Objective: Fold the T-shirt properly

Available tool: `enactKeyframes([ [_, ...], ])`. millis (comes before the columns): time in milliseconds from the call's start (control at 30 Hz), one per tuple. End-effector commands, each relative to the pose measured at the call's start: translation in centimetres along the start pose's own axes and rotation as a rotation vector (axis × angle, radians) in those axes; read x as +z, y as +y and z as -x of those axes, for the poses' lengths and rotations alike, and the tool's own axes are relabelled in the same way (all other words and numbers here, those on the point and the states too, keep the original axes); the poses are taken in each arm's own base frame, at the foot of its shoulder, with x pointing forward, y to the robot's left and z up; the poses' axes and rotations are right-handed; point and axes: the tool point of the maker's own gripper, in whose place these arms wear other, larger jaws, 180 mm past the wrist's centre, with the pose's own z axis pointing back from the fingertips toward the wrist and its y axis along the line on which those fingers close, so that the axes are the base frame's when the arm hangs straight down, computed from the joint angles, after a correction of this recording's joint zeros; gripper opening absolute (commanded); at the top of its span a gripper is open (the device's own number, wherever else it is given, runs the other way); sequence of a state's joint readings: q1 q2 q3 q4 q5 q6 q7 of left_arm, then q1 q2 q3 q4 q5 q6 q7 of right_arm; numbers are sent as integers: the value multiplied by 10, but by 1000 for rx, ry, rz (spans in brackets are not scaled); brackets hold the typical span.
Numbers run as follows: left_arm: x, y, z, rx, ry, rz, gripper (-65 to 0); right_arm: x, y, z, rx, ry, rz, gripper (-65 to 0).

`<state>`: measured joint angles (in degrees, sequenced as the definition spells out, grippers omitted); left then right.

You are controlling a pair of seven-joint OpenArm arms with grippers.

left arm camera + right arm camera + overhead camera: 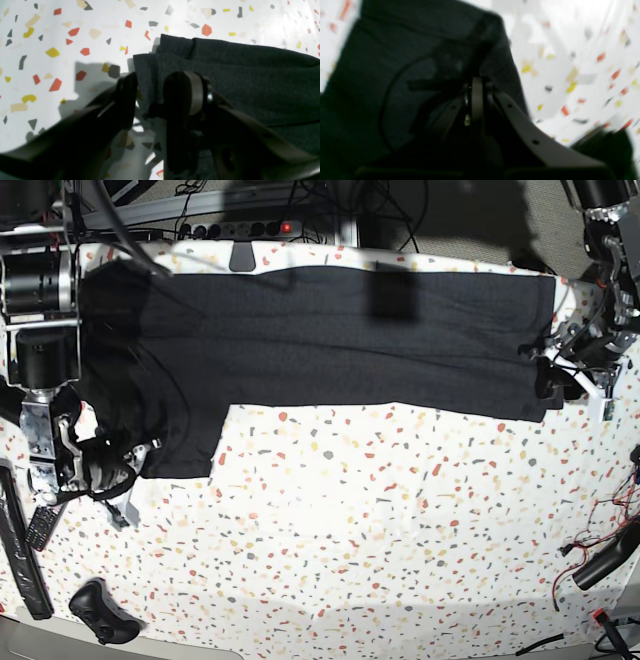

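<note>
The black T-shirt [330,340] lies spread, plain side up, along the far half of the speckled table [380,520], and its left part reaches further toward the front. My left gripper [548,385] is at the shirt's right end. In the left wrist view the left gripper [152,92] is open, with the corner of the T-shirt [237,80] between its fingers. My right gripper [115,470] is at the shirt's front left corner. In the blurred right wrist view the right gripper [476,95] looks shut on the T-shirt [395,62]. No print shows.
A power strip [250,230] and cables lie behind the table's far edge. A remote-like object [40,525], a black bar [20,565] and a black handheld device [100,625] lie at the front left. Loose wires [600,555] lie at the right edge.
</note>
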<state>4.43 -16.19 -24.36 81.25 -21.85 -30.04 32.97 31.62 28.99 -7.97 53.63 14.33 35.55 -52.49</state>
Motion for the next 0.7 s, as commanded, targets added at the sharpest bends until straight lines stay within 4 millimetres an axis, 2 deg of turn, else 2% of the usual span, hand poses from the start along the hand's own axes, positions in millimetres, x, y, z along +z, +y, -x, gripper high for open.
enactKeyframes([
  [0, 4, 5, -21, -17, -61, -7, -373, 17, -13, -17, 21, -61, 39, -650],
  [100, 4, 5, -20, -17, -59, -7, -373, 33, 1, -19, 119, -107, 68, -650],
  [233, 4, 5, -20, -17, -58, -7, -373, 56, 38, -10, 229, -136, 44, -650],
  [433, 4, 5, -19, -17, -55, -7, -373, 74, 92, 16, 279, -183, -13, -650],
  [667, 4, 5, -19, -17, -54, -7, -373, 94, 156, 63, 374, -188, -108, -650],
])
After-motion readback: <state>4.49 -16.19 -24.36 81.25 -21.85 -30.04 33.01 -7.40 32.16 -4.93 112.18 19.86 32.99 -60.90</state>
